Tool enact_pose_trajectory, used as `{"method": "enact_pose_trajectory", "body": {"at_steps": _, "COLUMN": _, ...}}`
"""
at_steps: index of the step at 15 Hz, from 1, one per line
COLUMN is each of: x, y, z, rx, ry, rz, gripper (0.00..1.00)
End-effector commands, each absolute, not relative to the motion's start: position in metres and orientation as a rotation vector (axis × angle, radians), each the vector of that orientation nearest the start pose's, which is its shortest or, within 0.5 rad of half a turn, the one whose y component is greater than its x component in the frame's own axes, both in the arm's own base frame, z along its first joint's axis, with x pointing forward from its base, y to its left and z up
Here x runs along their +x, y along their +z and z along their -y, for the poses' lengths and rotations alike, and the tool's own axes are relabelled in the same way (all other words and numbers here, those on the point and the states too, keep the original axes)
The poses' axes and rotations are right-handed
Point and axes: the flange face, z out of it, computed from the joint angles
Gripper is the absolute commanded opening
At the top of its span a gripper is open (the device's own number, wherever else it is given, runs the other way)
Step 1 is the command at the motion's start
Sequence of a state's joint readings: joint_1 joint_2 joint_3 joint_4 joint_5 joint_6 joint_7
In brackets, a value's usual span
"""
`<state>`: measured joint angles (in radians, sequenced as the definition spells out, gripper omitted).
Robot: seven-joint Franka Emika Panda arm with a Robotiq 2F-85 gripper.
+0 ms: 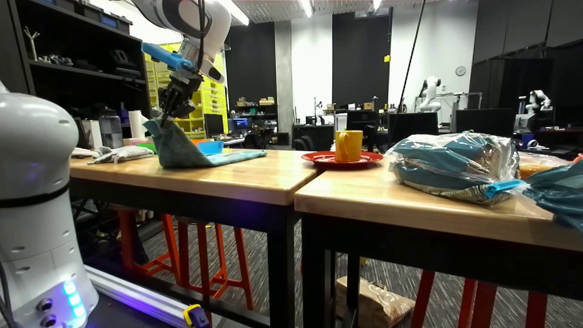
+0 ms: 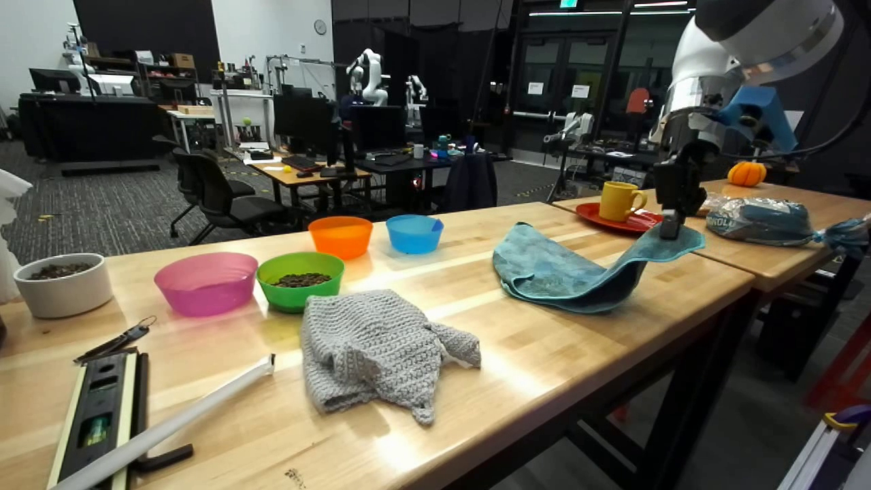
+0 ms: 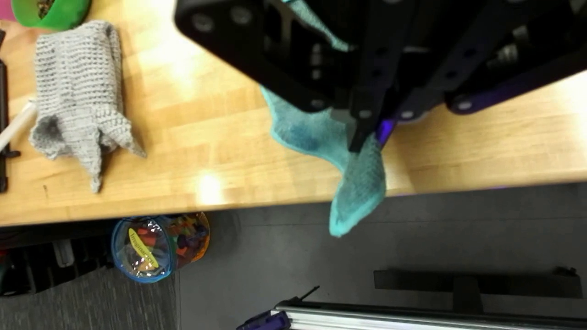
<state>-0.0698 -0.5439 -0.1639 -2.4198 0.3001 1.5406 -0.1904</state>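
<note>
A left table point(image 2: 517, 354) and a right table point(image 1: 360, 187), both wood, meet in a big room with a gray floor point(image 2: 102, 211), white and black walls point(image 2: 269, 30), and a round clock point(image 1: 460, 70) far off. In an exterior view, black chairs point(image 2: 248, 209) stand far to the left, past the tables. On the left table are a white bowl point(image 2: 64, 296), a pink bowl point(image 2: 211, 296), a green bowl point(image 2: 292, 299) with brown bits point(image 2: 303, 280), an orange bowl point(image 2: 340, 243) and a blue bowl point(image 2: 414, 238). Nearer lie a level point(image 2: 102, 401), a white stick point(image 2: 184, 415) and a lumpy knit thing point(image 2: 381, 347). To the right, by where the tables meet, a yellow mug point(image 2: 616, 202) stands upright on a red plate point(image 1: 319, 158). The right table has a bag point(image 1: 446, 159), and a pumpkin point(image 2: 746, 173) sits farther back. The arm point(image 2: 694, 58) hangs down in front of the space between mug and bag. The blue-green cloth point(image 2: 565, 269) is on the left table, between the knit thing and the plate. The gripper point(image 2: 670, 228) has its jaws pinched together on one end of it. That end is lifted up, and a flap pokes out past the jaws, while the low part sags and rests on the table. In the wrist view, the gripper hides some of the cloth.
</note>
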Motion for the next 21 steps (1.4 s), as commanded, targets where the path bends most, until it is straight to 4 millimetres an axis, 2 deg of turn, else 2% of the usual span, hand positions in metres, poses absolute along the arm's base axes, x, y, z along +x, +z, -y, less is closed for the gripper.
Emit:
{"method": "enact_pose_trajectory", "body": {"at_steps": 1, "x": 0.378, "y": 0.489, "z": 0.06, "rx": -2.668, "ry": 0.321, "rz": -0.078, "gripper": 0.01}}
{"method": "enact_pose_trajectory", "body": {"at_steps": 15, "x": 0.492, "y": 0.497, "z": 0.065, "rx": -2.726, "ry": 0.201, "rz": -0.022, "gripper": 0.01}}
{"method": "enact_pose_trajectory", "body": {"at_steps": 21, "x": 0.536, "y": 0.493, "z": 0.072, "rx": -2.754, "ry": 0.185, "rz": -0.005, "gripper": 0.01}}
